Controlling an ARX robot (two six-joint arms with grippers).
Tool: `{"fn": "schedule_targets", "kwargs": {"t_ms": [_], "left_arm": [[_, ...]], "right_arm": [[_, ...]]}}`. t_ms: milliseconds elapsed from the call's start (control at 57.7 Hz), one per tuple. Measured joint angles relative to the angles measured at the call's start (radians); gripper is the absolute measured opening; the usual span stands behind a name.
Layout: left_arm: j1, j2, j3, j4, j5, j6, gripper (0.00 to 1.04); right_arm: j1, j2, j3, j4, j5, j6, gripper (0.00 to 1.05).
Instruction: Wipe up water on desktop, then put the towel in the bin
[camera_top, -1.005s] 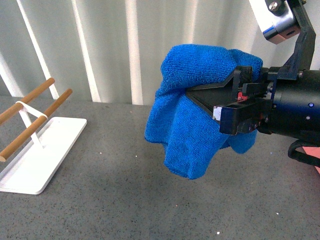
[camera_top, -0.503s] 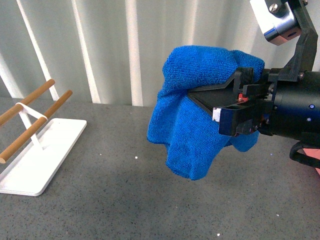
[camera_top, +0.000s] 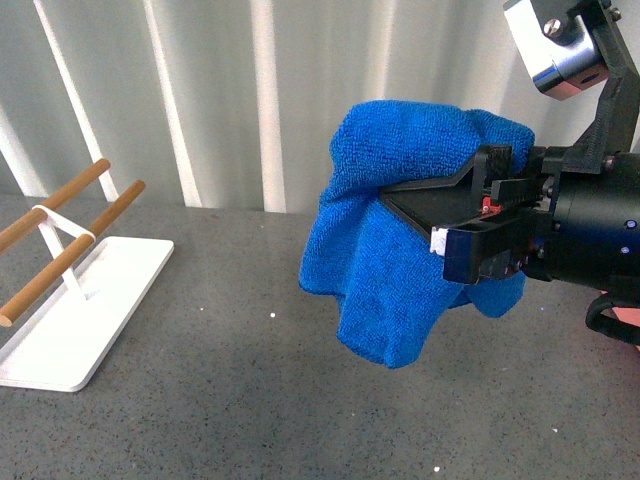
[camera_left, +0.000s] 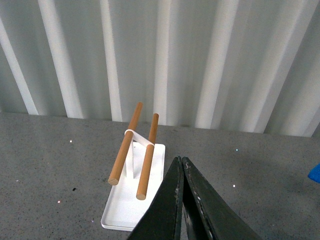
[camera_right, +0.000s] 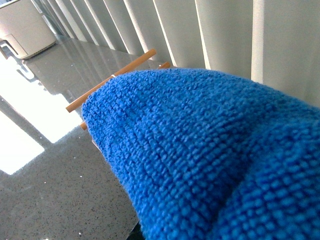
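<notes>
The right claw (camera_top: 410, 218) and the towel (camera_top: 385, 285) it clamps now sit slightly further right, nearer the bin (camera_top: 628, 318), the towel hanging clear above the worktop (camera_top: 200, 400), so its loose lower fold may snag the bin's rim; the left claw (camera_left: 181, 161) is pressed together, empty.

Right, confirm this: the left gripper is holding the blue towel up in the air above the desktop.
Wrong arm. The right gripper is holding the blue towel up in the air above the desktop, as the front view shows.
</notes>
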Motion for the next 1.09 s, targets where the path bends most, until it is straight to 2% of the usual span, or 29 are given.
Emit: {"fn": "schedule_targets", "kwargs": {"t_ms": [607,728,1092], "left_arm": [[0.0,-0.175,0.0,-0.173,0.0,0.0,0.04],[0.0,-0.314,0.0,-0.341,0.0,0.0,0.04],[0.0,-0.345,0.0,-0.351,0.0,0.0,0.04]], "right_arm": [[-0.005,0.0,-0.016,-0.001,0.003,0.0,0.05],[-0.005,-0.004,-0.016,-0.001,0.003,0.0,0.05],[-0.004,-0.009,-0.016,-0.001,0.01,0.0,0.05]]}}
